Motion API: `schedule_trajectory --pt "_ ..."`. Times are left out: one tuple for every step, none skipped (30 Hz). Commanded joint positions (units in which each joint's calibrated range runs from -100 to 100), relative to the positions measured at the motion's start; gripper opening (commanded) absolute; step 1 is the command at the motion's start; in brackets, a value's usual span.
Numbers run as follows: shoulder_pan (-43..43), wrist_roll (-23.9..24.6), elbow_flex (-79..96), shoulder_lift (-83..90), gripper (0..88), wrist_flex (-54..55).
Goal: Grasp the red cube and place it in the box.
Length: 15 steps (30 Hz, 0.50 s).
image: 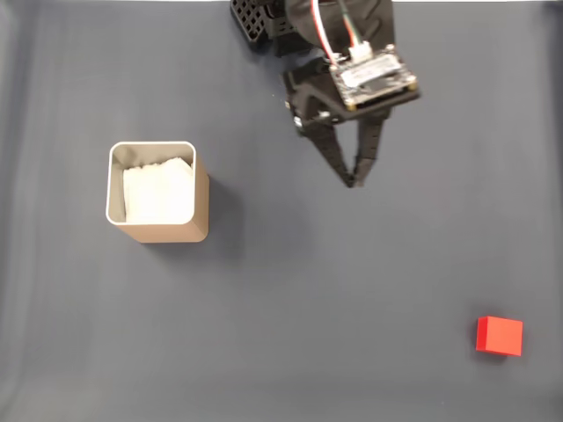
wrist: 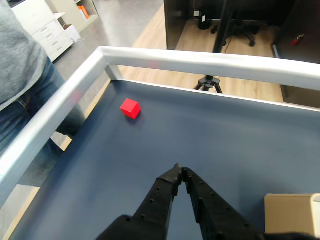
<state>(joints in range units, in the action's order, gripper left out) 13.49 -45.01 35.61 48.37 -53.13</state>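
The desk is a dark blue-grey surface with a pale raised rail at its edge; beyond it the wrist view shows a wooden floor and a person in jeans, cut off by the frame. The box stands open at the left of the fixed view; in the wrist view only its corner shows. The gripper hangs between box and cube, its fingers pressed together and holding nothing, so I judge the reach is not yet begun. The red cube lies well apart, near the desk's corner.
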Motion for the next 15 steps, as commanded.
schedule_trajectory --pt "2.45 -0.1 -7.44 -3.15 0.7 -1.32" --pt "3.23 -0.1 -8.99 -4.37 0.5 -1.98" --pt "3.94 0.05 -10.72 -5.66 0.3 -2.88" --pt "4.65 0.1 -12.36 -6.96 0.2 -3.87" --pt "5.29 0.2 -14.01 -8.26 0.2 -4.77" --pt "5.86 0.34 -15.37 -9.47 0.1 -5.35" --pt "6.42 0.49 -16.56 -10.68 0.1 -5.92" --pt "6.92 0.59 -17.65 -11.9 0.1 -6.49" --pt "7.28 0.63 -18.65 -13.02 0.1 -6.82" --pt "7.63 0.68 -19.38 -14.06 0.1 -6.91" --pt "7.84 0.68 -20.2 -15.01 0.1 -7.07" --pt "8.06 0.68 -20.84 -16.05 0.1 -7.15" --pt "8.2 0.63 -21.57 -17.0 0.1 -7.15" --pt "8.34 0.54 -22.21 -18.13 0.1 -7.15" --pt "8.41 0.49 -22.94 -19.16 0.1 -7.15"
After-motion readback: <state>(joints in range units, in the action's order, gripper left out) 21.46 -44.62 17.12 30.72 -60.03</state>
